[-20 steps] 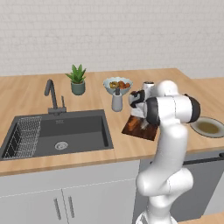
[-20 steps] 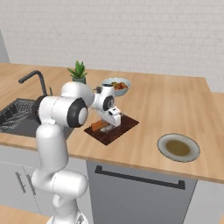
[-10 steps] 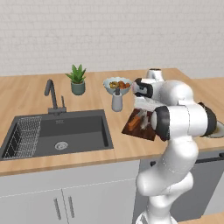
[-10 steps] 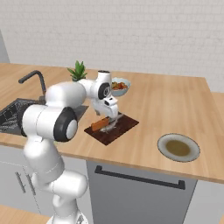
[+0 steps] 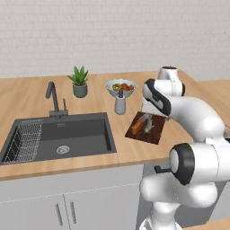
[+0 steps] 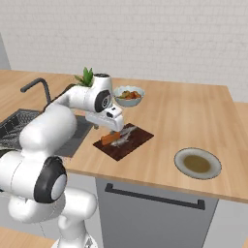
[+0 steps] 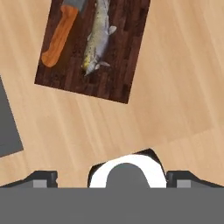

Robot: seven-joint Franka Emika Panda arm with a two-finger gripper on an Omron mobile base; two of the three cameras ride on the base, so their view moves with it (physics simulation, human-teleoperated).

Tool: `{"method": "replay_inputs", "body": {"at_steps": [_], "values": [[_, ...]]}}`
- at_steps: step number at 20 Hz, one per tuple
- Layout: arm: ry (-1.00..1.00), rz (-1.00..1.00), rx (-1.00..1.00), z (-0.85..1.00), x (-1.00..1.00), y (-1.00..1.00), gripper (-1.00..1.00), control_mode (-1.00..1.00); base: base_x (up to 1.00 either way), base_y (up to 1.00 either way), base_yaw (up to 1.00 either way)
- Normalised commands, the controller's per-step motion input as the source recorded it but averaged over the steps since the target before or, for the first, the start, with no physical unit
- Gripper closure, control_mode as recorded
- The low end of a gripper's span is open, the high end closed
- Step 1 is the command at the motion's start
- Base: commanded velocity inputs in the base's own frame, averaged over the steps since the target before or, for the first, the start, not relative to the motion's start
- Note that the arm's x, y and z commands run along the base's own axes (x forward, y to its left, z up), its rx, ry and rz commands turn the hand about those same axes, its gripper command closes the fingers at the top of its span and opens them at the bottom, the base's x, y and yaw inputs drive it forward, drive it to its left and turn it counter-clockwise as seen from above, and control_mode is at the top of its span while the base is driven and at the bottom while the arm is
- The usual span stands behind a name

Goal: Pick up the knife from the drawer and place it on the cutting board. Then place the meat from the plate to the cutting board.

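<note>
The knife (image 7: 60,36) and the meat (image 7: 97,38) lie side by side on the cutting board (image 7: 127,52). The tool (image 6: 114,127) has lifted away above them, apparently empty; its opening cannot be told. The plate (image 6: 181,157) sits bare, so both placements look done.

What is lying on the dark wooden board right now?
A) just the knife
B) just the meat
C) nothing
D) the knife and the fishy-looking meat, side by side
D: in the hand view the knife with its orange handle and the fish-shaped meat lie next to each other on the cutting board, and the plate holds nothing.
</note>
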Motion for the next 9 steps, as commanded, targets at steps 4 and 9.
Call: {"method": "replay_inputs", "body": {"at_steps": [4,9], "values": [[-0.20,0.21,0.00,0.07,-0.94,0.02,-1.00,-1.00,0.00,0.00,0.00],[-0.20,0.13,0.00,0.01,-0.71,0.00,-1.00,-1.00,0.00,0.00,0.00]]}}
